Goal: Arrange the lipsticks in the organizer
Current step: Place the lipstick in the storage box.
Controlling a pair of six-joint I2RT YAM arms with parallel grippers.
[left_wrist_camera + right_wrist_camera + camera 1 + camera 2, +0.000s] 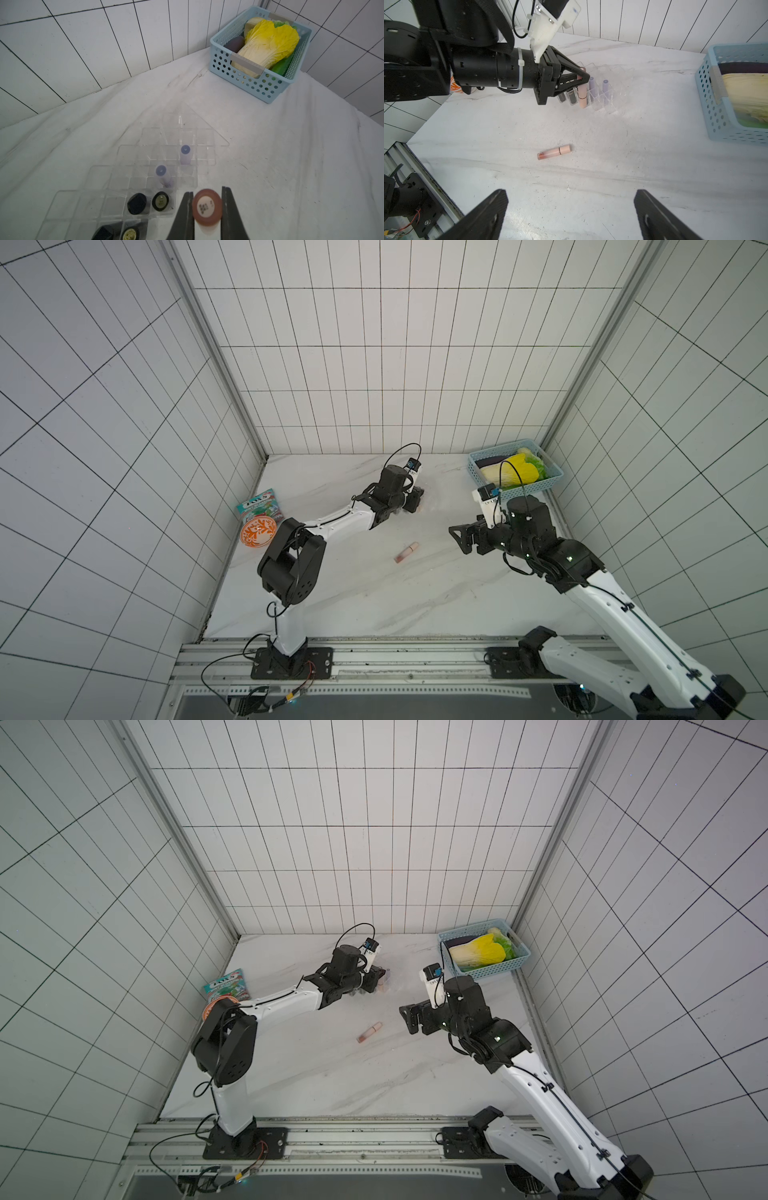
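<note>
Organizer (145,159): clear slotted tray, stands near far edge of bench (353,597), abt mid-width. Contents: lilac tubes (185,154), 2 off, upright in separate slots, set diagonal; black tubes (137,203), 4 seen, upright in the rows nearest the left arm; most other slots bare. L gripper (581,78): pinching held tube (582,96) by its upper part, tube vertical, labelled red end up, pale end down, prob. so it can go straight down into a slot. Tube sits just outside tray wall, beside a black-tube row, not over a slot; whether its lower end touches bench: can't tell. Loose tube (406,552): pink w/ pale cap, lies flat mid-bench, well apart from tray; on its side, so needs pick-up and up-ending before slotting. R gripper (571,193): spread wide, empty, hovers above bench near loose tube, toward right edge; gap far wider than tube, reads as readied for that pick. Non-task: basket (473,466) w/ veg, far right corner; bowl (258,533), left edge. Est.: partway done; 2 tubes not yet slotted.
</note>
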